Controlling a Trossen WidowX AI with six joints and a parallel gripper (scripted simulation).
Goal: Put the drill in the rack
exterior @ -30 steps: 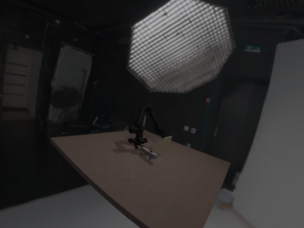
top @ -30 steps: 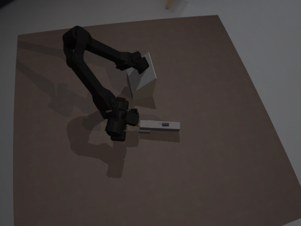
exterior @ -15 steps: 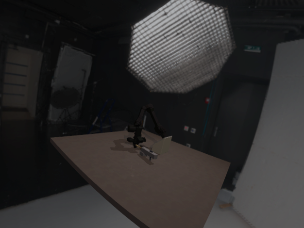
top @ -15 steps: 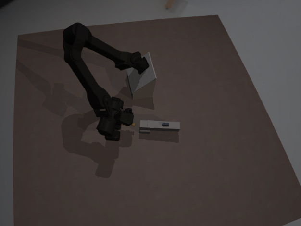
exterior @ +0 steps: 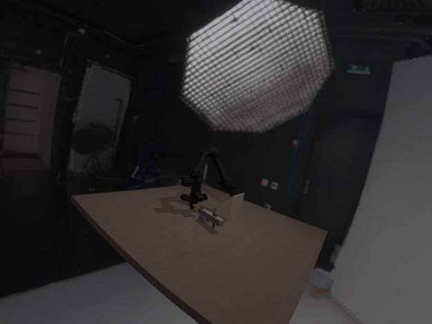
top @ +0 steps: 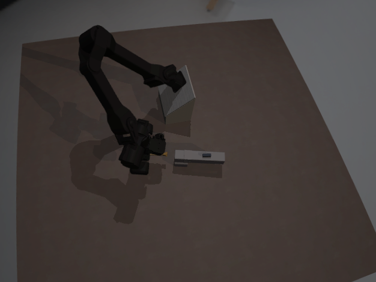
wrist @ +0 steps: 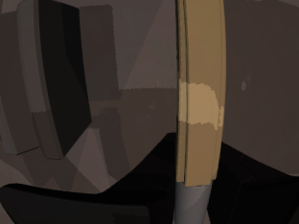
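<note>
My gripper (top: 157, 150) (exterior: 192, 203) is shut on the drill, a tan rod (top: 164, 153) (wrist: 199, 96) with a grey shank (wrist: 192, 206). It holds the drill just left of the grey block (top: 194, 157) (exterior: 210, 218). The rod's tip stands clear of the block's left end, with a small gap between them. The dark key (top: 206, 155) sits on top of the block. The rack, a pale wedge-shaped stand (top: 177, 95) (exterior: 232, 206), is behind the block. In the wrist view the rod runs straight up from between my dark fingers, over the brown table.
The brown table (top: 257, 197) (exterior: 226, 265) carries only the block, the rack and my arm. The arm's base (top: 170, 77) stands right at the rack's back edge, and the arm's shadows lie to the left.
</note>
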